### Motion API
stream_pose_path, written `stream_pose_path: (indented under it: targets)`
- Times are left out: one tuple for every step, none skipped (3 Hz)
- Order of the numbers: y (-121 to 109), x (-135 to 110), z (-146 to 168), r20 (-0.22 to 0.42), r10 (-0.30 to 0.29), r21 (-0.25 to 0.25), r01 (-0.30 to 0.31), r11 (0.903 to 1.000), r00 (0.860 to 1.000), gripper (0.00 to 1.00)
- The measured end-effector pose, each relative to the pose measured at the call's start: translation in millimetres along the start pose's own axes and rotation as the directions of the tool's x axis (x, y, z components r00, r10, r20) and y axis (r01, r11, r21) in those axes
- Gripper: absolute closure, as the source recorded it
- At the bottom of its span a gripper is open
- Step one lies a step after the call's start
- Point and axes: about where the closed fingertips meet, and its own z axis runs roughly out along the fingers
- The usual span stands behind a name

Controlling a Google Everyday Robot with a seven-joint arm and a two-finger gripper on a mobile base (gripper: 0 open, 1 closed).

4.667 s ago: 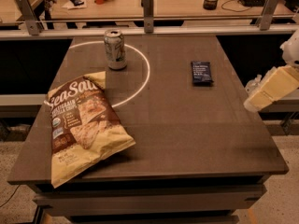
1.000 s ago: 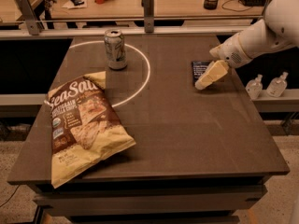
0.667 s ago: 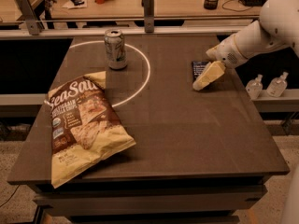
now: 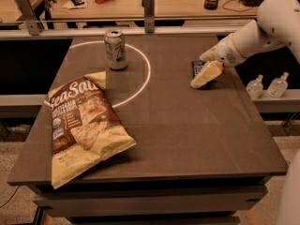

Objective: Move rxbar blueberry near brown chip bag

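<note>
The rxbar blueberry (image 4: 197,67), a small flat dark navy wrapper, lies on the right part of the dark table (image 4: 187,135), mostly covered by my gripper. My gripper (image 4: 204,76), pale yellow, hangs from the white arm that reaches in from the upper right and sits right over the bar. The brown chip bag (image 4: 80,123), brown with pale yellow ends and "Sea Salt" lettering, lies flat at the front left, far from the bar.
A silver drink can (image 4: 116,49) stands at the back left inside a white circle painted on the table. Two small clear bottles (image 4: 267,85) stand on a ledge beyond the right edge. Metal posts and a cluttered desk lie behind.
The arm came in from the right edge and the gripper moved over the bar. Now it is holding still and closing on the bar.
</note>
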Motion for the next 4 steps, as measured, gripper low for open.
stream_pose_path:
  targets:
    - [2,-5,-9,0.004,-0.012,-0.001,0.012,0.9999,1.0,0.64]
    - [16,-18,-27,0.002,-0.041,-0.022,0.041,0.9989,0.999,0.88]
    - [39,-38,-43,0.032,-0.043,-0.064,0.045,0.9969,0.999,1.0]
    - [71,-63,-49,0.099,0.005,-0.144,0.01,0.9895,0.995,1.0]
